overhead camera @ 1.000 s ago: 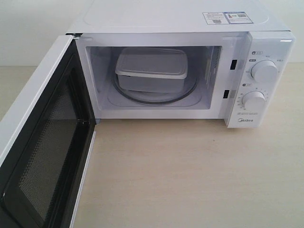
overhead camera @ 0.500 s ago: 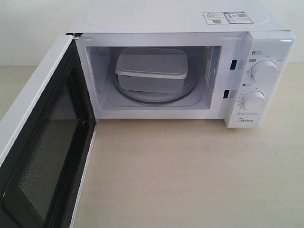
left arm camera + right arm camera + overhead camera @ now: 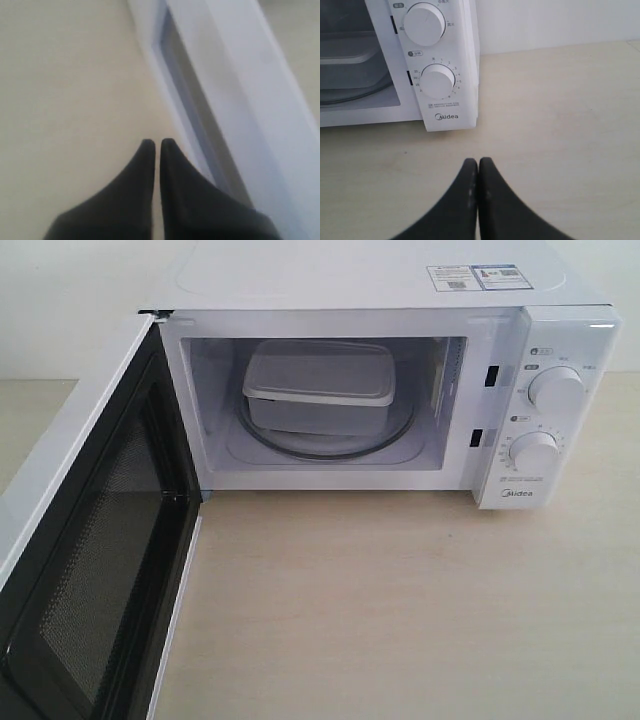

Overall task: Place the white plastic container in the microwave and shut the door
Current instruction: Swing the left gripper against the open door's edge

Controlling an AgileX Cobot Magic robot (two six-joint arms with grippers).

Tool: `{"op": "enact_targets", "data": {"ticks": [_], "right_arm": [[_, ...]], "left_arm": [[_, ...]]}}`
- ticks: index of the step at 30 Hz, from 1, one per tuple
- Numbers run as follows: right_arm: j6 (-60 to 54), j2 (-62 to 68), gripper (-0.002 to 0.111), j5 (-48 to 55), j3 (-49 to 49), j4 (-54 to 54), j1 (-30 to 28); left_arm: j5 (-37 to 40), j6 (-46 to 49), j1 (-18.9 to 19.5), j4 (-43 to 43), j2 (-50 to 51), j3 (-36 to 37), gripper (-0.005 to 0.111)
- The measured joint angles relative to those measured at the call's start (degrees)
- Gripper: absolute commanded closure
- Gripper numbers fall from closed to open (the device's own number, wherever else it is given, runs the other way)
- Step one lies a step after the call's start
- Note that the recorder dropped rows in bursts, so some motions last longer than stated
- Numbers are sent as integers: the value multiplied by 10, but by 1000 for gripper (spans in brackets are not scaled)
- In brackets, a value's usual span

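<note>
The white plastic container [image 3: 318,385] rests lid-on upon the glass turntable [image 3: 330,448] inside the microwave [image 3: 370,275]. The door [image 3: 100,570] stands wide open, swung out toward the front left, its dark mesh window facing inward. Neither gripper shows in the exterior view. My left gripper [image 3: 156,145] is shut and empty, hovering over the table just beside the blurred white outer face of the door [image 3: 240,90]. Shut with nothing in it, my right gripper [image 3: 478,162] hangs over the table in front of the microwave's dial panel [image 3: 445,60], with the container [image 3: 350,60] partly visible.
Two round dials [image 3: 557,390] [image 3: 533,452] protrude from the right panel. The light wooden table [image 3: 400,610] stretches in front of the microwave. A pale wall [image 3: 560,20] stands behind.
</note>
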Motion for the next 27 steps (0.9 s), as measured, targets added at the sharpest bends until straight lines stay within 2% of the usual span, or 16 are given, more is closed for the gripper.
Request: {"op": "enact_targets", "data": {"ticks": [4,9,12,20,24,27], "right_arm": [[0,0,108,0,0,0,0],[0,0,108,0,0,0,0],[0,0,108,0,0,0,0],[0,0,108,0,0,0,0],[0,0,108,0,0,0,0],[0,0,108,0,0,0,0]], "left_arm": [[15,97,0,-92,42,0,102],[31,154,-2,-149,88,1,102],[26,192,-15,-193,105,1,102],[-89,285,-89,-330,142,1,102],[-148,316,-101,-383,160,1,102],[-162,327,-101,-392,167,1,102]]}}
